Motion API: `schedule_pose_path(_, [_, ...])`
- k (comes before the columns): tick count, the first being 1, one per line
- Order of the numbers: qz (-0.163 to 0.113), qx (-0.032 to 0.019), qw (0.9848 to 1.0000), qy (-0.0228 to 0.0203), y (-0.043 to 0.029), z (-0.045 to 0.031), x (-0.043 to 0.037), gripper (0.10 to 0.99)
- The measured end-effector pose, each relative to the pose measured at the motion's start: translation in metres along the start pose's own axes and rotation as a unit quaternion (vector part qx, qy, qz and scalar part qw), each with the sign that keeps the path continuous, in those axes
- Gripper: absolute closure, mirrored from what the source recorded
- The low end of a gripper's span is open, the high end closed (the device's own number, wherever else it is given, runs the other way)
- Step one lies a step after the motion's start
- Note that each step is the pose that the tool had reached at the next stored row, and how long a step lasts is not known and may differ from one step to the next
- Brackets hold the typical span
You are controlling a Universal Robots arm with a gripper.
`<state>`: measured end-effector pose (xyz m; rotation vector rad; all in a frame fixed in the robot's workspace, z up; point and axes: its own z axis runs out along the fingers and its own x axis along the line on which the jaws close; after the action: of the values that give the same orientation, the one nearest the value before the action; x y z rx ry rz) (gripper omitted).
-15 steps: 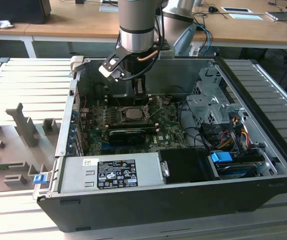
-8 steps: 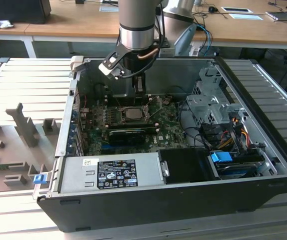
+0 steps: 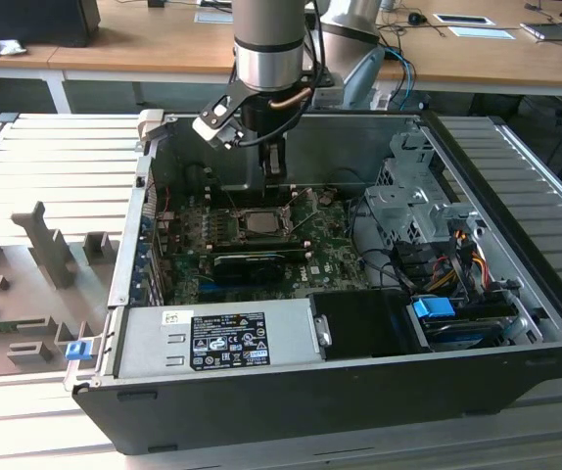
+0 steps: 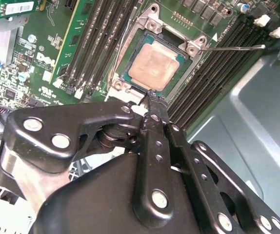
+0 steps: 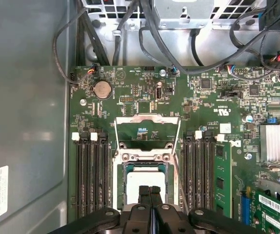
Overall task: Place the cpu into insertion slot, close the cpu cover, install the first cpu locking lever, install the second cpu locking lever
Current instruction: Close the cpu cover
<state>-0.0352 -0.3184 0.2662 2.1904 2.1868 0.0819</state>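
Gripper [image 5: 150,191] fingers pinched tight together, nothing between them, tips in the air well above cpu [image 5: 139,183]; no contact. Cpu lies flat in insertion slot [image 5: 121,183], metal top up, edges square to socket rim. Just beyond it, cpu cover [image 5: 147,119] stands open, hinge edge toward cpu, free edge pointing away from gripper, board showing through window. 1 thin locking lever [image 4: 232,48] unlatched, long axis running out sideways over memory slots [image 4: 213,73]. Farthest: green motherboard [image 5: 130,95].
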Motion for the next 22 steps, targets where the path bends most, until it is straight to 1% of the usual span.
schedule_pose_path(2, [0.0,0.0,1.0,-0.0001,0.0002,-0.0038,0.0002,0.98])
schedule_pose_path(5, [0.0,0.0,1.0,-0.0001,0.0004,-0.0058,0.0002,0.98])
schedule_pose_path(6, [0.0,-0.0001,1.0,0.0,0.0007,-0.0059,0.0003,0.98])
schedule_pose_path(10, [0.0,0.0,1.0,-0.0001,0.0065,-0.0057,0.0003,0.98])
schedule_pose_path(22, [0.0,0.0,1.0,-0.0002,0.0141,-0.0057,0.0007,0.98])
